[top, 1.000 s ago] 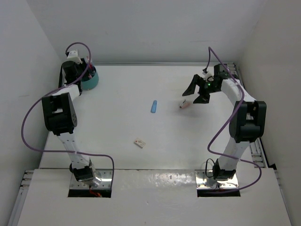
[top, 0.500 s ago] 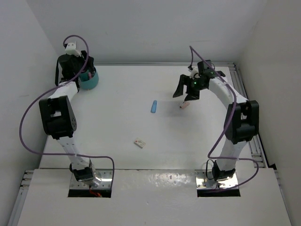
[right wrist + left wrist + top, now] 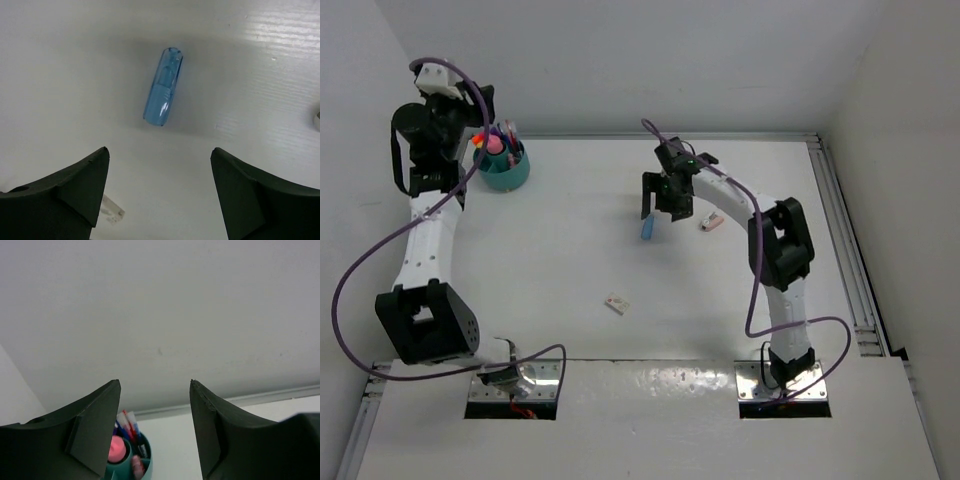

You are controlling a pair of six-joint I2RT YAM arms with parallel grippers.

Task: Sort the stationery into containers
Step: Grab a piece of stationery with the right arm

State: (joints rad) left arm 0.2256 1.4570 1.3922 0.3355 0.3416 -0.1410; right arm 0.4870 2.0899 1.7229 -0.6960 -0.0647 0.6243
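Observation:
A teal cup (image 3: 506,172) at the far left holds pens and a pink-ended highlighter; it also shows in the left wrist view (image 3: 137,460), low between the fingers. My left gripper (image 3: 470,140) is open and empty, raised just left of the cup. A clear blue cap-like piece (image 3: 647,228) lies mid-table; in the right wrist view (image 3: 163,87) it lies ahead of the fingers. My right gripper (image 3: 655,205) is open and empty just above it. A small pinkish piece (image 3: 711,222) lies to its right.
A small pale tag (image 3: 616,303) lies nearer the front, also in the right wrist view (image 3: 111,211). White walls close the table at the back and sides. A metal rail (image 3: 840,230) runs along the right edge.
My right gripper has swung left from beside the pinkish piece to over the blue piece. My left arm has lifted and drawn back left from over the cup, uncovering its contents.

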